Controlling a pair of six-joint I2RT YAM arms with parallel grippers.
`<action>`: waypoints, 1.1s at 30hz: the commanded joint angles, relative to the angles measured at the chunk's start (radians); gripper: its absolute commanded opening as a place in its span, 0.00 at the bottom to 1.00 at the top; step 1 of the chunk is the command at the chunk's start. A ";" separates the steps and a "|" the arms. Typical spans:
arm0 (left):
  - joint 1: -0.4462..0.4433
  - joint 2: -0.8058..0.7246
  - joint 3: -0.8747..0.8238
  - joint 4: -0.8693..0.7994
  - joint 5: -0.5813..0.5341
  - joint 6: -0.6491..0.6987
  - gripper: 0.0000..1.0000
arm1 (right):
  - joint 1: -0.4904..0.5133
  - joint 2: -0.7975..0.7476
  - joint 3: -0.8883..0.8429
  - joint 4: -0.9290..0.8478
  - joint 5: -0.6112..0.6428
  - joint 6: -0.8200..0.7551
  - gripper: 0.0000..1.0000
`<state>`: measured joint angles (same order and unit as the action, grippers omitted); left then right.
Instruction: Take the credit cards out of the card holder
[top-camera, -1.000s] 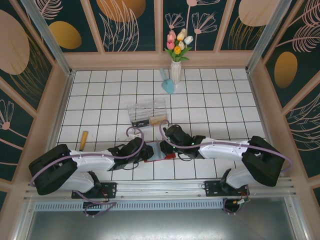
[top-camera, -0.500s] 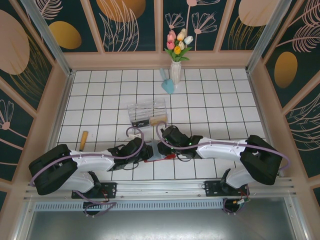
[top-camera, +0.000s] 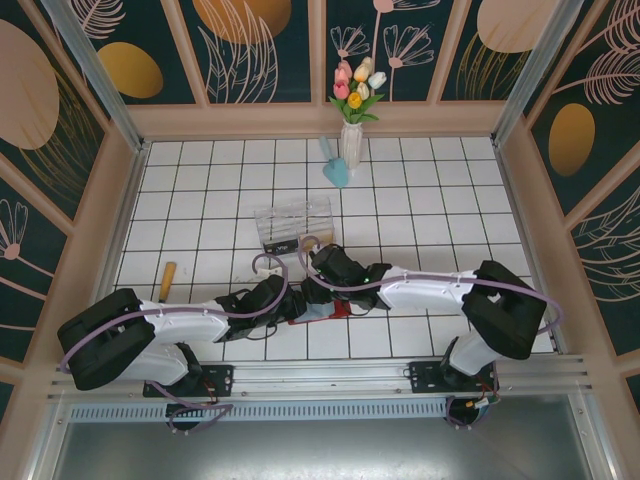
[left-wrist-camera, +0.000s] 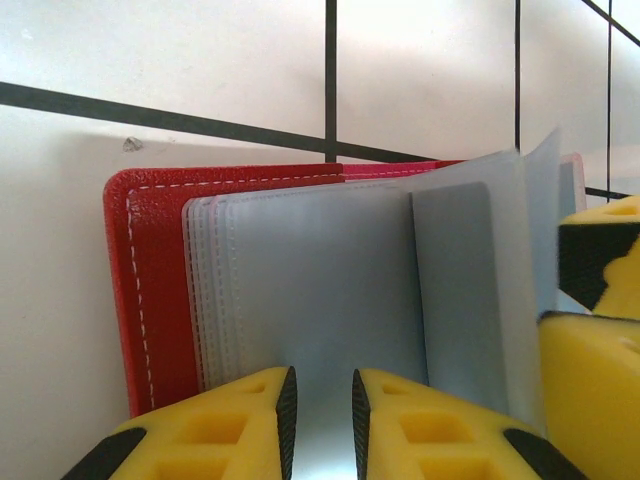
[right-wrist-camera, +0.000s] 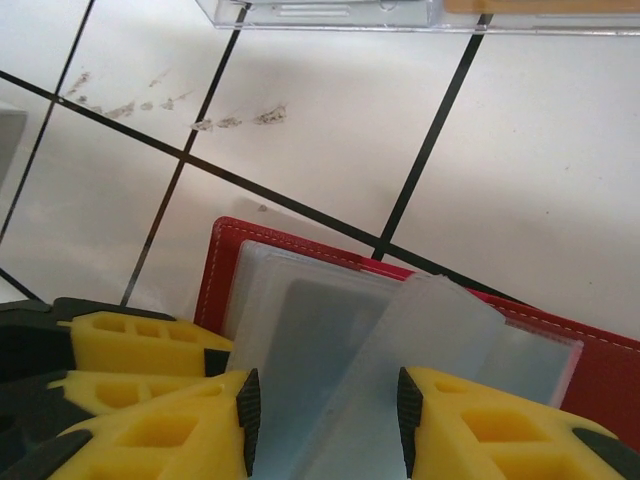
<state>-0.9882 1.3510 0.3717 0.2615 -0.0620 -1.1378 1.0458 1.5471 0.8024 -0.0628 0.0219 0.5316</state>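
The red card holder (top-camera: 336, 309) lies open on the white tiles, its blue-grey pocket sheets fanned out (left-wrist-camera: 300, 280) (right-wrist-camera: 600, 370). A darker grey card shape (right-wrist-camera: 330, 350) shows through one pocket; I cannot tell it is one of the credit cards. My left gripper (top-camera: 296, 304) (left-wrist-camera: 320, 405) sits at the holder's left end, jaws nearly together with the pocket sheets running between them. My right gripper (top-camera: 313, 294) (right-wrist-camera: 322, 410) is over the holder from the other side, jaws apart, a loose clear pocket flap (right-wrist-camera: 440, 330) lying between them. Its yellow fingers (left-wrist-camera: 600, 300) show in the left wrist view.
A clear plastic box (top-camera: 293, 225) (right-wrist-camera: 330, 12) stands just behind the holder. A vase of flowers (top-camera: 352, 140) and a teal object (top-camera: 338, 172) are at the back. A wooden-handled tool (top-camera: 168, 280) lies at the left. Both forearms crowd the near tiles.
My right arm has slid left over the card holder and its jaws have widened. The left arm and the holder have stayed where they were.
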 joint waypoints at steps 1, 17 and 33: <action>0.001 0.013 -0.013 0.000 0.002 -0.004 0.26 | -0.009 0.021 0.029 0.023 -0.002 -0.011 0.43; 0.001 0.027 -0.005 0.003 0.010 -0.002 0.26 | -0.022 0.003 0.014 0.072 -0.092 0.005 0.52; 0.000 0.031 -0.002 -0.001 0.010 -0.001 0.26 | -0.026 0.011 -0.026 0.078 -0.092 0.008 0.55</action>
<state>-0.9882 1.3621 0.3710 0.2729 -0.0620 -1.1381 1.0168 1.5326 0.7956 0.0013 -0.0578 0.5331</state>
